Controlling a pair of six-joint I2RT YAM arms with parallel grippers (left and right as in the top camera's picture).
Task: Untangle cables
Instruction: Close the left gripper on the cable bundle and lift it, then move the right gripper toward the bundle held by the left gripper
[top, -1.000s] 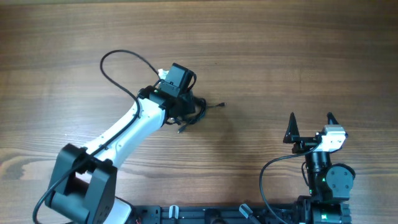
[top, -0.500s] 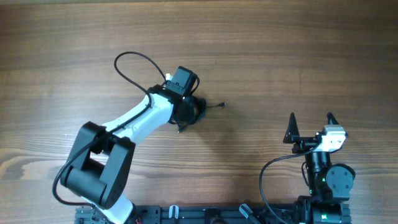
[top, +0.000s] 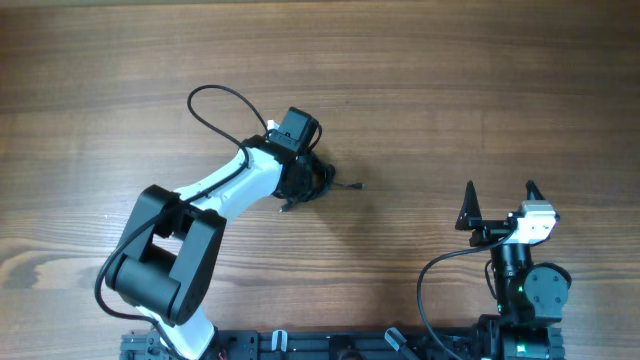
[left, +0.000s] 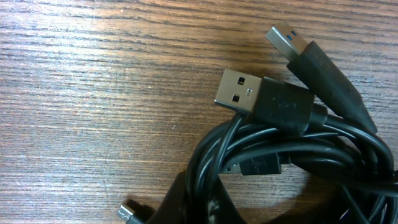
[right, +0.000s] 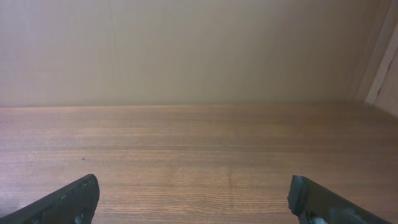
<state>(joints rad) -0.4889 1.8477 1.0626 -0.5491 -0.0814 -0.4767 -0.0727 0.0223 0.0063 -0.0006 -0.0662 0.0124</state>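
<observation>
Cables (top: 324, 178) — knotted bundle mid-bench, just left of centre. Left gripper (top: 302, 182) clamped on bundle; right gripper (top: 499, 200) wide, empty, by robot-side edge. Lift slow, pinch one strand only — right should take free plug (left: 239, 92)

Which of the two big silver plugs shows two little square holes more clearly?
The middle plug, lying flat above the cable bundle. The other plug, near the top right corner, is tilted and shows its two holes less clearly.
</observation>
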